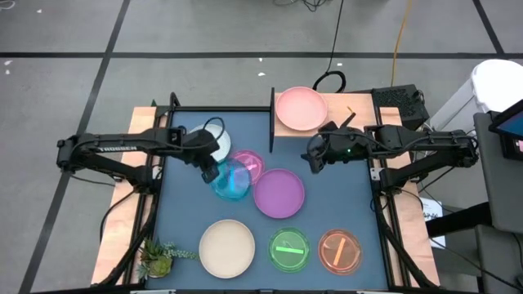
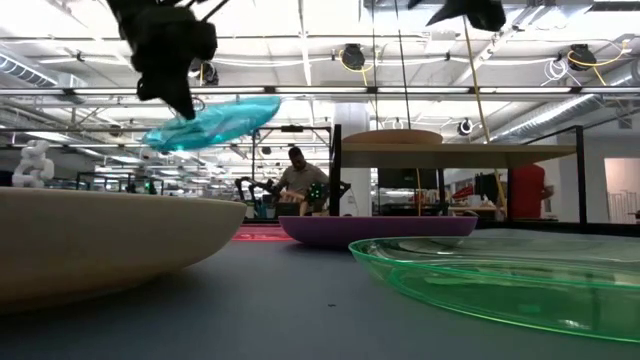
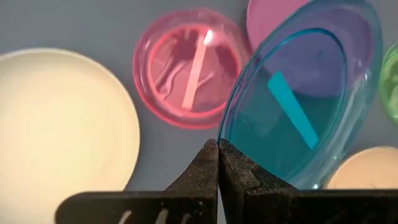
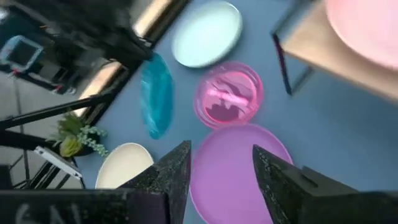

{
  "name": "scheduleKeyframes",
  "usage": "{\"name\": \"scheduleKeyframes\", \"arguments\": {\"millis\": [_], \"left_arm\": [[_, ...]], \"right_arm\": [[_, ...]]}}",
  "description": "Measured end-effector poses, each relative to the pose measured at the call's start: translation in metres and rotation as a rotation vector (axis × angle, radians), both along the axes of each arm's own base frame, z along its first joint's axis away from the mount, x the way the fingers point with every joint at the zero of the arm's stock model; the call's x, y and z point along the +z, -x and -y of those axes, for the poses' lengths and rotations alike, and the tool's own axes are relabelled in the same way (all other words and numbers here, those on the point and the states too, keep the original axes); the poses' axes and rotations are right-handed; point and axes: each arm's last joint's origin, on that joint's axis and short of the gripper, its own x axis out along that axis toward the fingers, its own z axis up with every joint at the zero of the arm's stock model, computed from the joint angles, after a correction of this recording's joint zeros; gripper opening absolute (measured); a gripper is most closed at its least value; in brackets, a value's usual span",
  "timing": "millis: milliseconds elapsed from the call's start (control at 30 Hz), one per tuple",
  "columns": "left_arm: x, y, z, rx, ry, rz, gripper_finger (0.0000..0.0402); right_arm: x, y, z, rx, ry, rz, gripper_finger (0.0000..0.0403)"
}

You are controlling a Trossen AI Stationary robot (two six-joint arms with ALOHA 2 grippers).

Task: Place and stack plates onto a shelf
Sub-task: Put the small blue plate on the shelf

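Dark blue-grey table top [image 1: 335,204] with wooden side rails, grey tiled floor around it; in the low view an open workshop lies behind, a person [image 2: 298,178] seated far off.

Shelf [image 1: 359,106]: light-wood board at the far right corner of the table, black upright at its left end. Salmon pink plate [image 1: 301,109] rests on the left half of the shelf.

Left gripper [image 1: 211,171]: over the centre-left of the table, fingers [image 3: 208,165] pinched together on the rim of the teal plate [image 1: 232,180]. That plate is lifted clear of the table and tilted, as the low view shows [image 2: 212,122].

Pink translucent plate [image 1: 248,164]: flat on the table, just beside the teal plate on its far right side. White-blue plate [image 1: 219,146]: far of the left gripper, partly hidden by the arm.

Purple plate [image 1: 279,193]: centre of the table, right of the teal one, edge near the pink translucent plate.

Near row, left to right: cream plate [image 1: 227,248], green plate [image 1: 289,249], orange plate [image 1: 340,250]. Small potted plant [image 1: 158,259] at the near left corner.

Right gripper [image 1: 311,158]: in the air just near of the shelf, above and right of the purple plate, fingers [image 4: 277,174] spread apart, holding nothing.
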Motion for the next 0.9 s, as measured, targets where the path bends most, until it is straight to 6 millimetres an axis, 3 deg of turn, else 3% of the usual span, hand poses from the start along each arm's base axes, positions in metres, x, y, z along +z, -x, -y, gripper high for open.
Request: {"name": "scheduleKeyframes", "arguments": {"millis": [467,700,900], "left_arm": [[0.036,-0.020,-0.004,0.113,0.036,0.308,0.0000],[0.048,-0.030,-0.006,0.231,0.074,0.485,0.0000],[0.051,-0.031,-0.007,0.309,0.119,0.534,0.0000]], "right_arm": [[-0.003,0.004,-0.009,-0.056,-0.100,-0.018,0.0155],[0.011,-0.006,-0.016,-0.061,-0.086,0.168,0.0155],[0.020,-0.013,-0.017,-0.071,-0.051,0.281,0.0155]]}}
